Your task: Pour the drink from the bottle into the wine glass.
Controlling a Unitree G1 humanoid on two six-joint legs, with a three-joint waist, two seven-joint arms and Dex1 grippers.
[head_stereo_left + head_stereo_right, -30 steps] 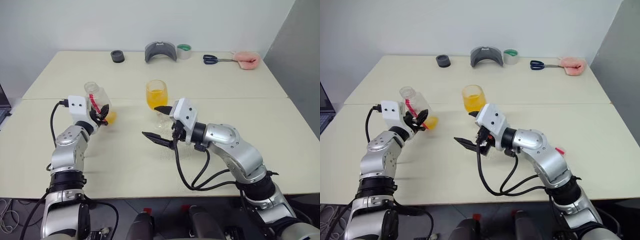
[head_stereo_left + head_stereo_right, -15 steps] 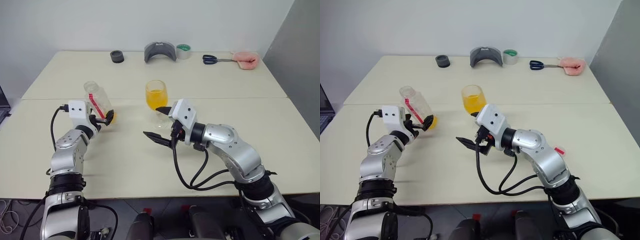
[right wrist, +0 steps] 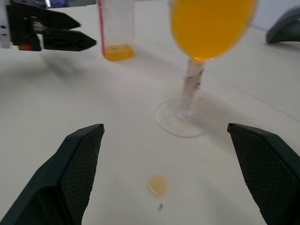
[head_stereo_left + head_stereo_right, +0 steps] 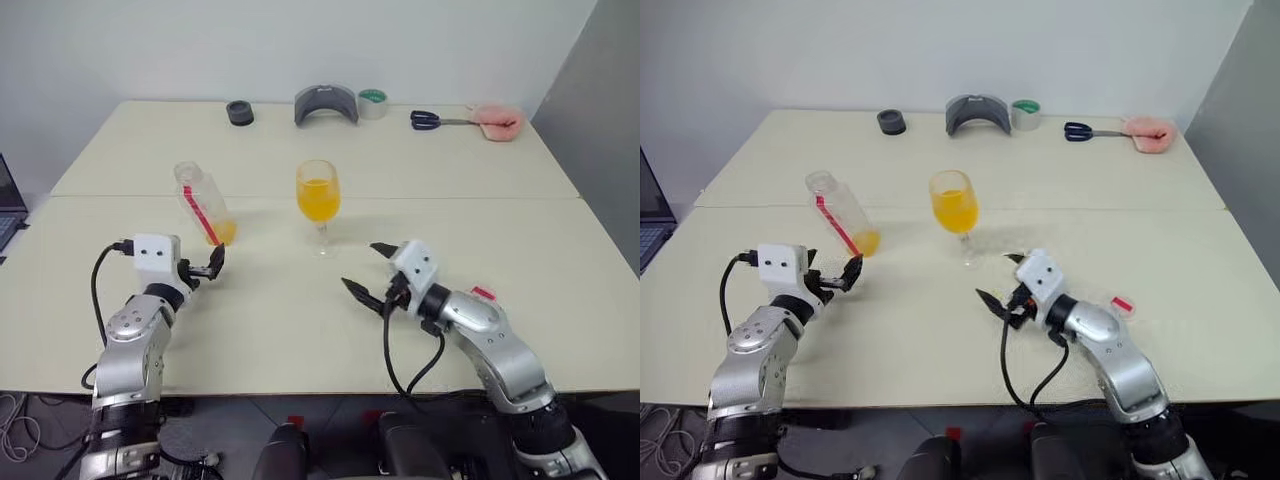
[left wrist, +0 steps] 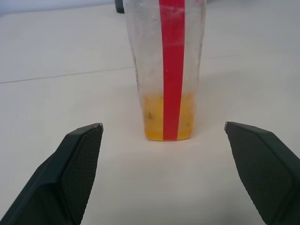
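The bottle (image 4: 203, 203) stands uncapped on its base on the table, left of centre, with a red strip down its side and a little orange drink (image 5: 166, 122) at its bottom. To its right stands the wine glass (image 4: 318, 196), its bowl holding orange drink (image 3: 211, 23). My left gripper (image 4: 208, 268) is open just short of the bottle, and the bottle (image 5: 171, 70) stands beyond its two fingers and apart from them. My right gripper (image 4: 366, 270) is open and empty, nearer than the glass and to its right. A small orange drop (image 3: 157, 185) lies on the table before the glass foot.
Along the table's far edge lie a black round piece (image 4: 239, 112), a grey curved object (image 4: 326, 103), a tape roll (image 4: 373, 102), scissors (image 4: 432, 120) and a pink cloth (image 4: 497, 120). A small red and white piece (image 4: 1122, 303) lies by my right forearm.
My left gripper has opened, let go of the bottle and drawn back from it. My right gripper has pulled away from the glass, rightward and lower.
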